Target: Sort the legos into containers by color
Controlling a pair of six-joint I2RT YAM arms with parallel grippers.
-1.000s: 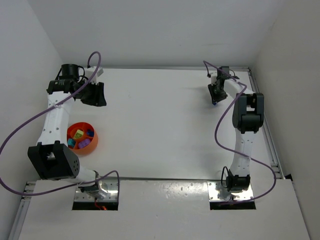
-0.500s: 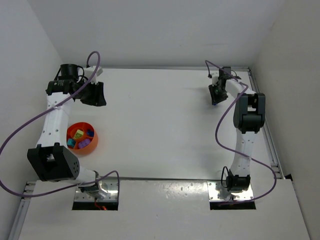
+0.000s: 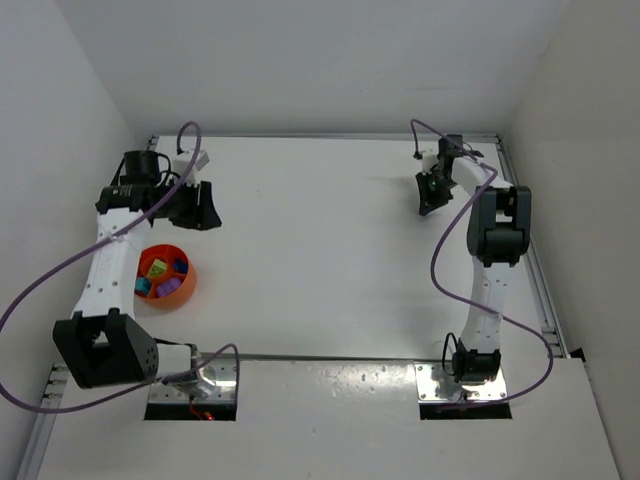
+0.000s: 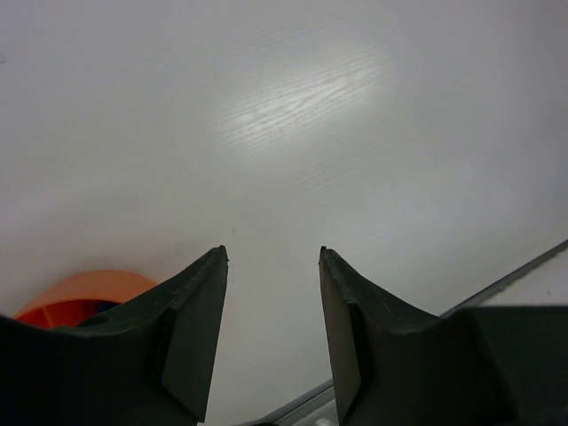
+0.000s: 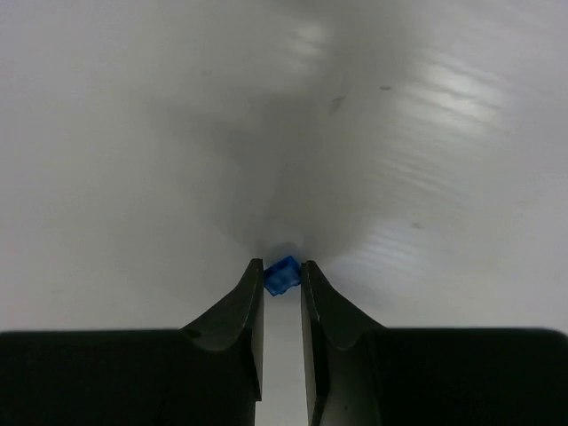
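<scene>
white bench (image 3: 320,250), far right side: right tool (image 5: 281,264) pinches the blue lego (image 5: 282,277) only at its very tips, well apart from the orange bowl (image 3: 192,282), so it may pop out in transit; left tool (image 4: 272,251) gapes empty.

My table (image 3: 320,250) is plain white, and the left wrist view shows a faint pale wood grain in it. The bowl (image 3: 191,282) is bright orange. The bricks (image 3: 157,268) inside it read yellow, purple and blue. A single blue brick (image 5: 282,276) shows between the near-black jaws of the right gripper (image 5: 281,266). The left gripper (image 4: 272,257) is the same dull black. The left arm (image 3: 105,265) and right arm (image 3: 487,290) are white with black joints. Their cables (image 3: 60,265) are purple, and the walls (image 3: 320,60) are grey-white.
</scene>
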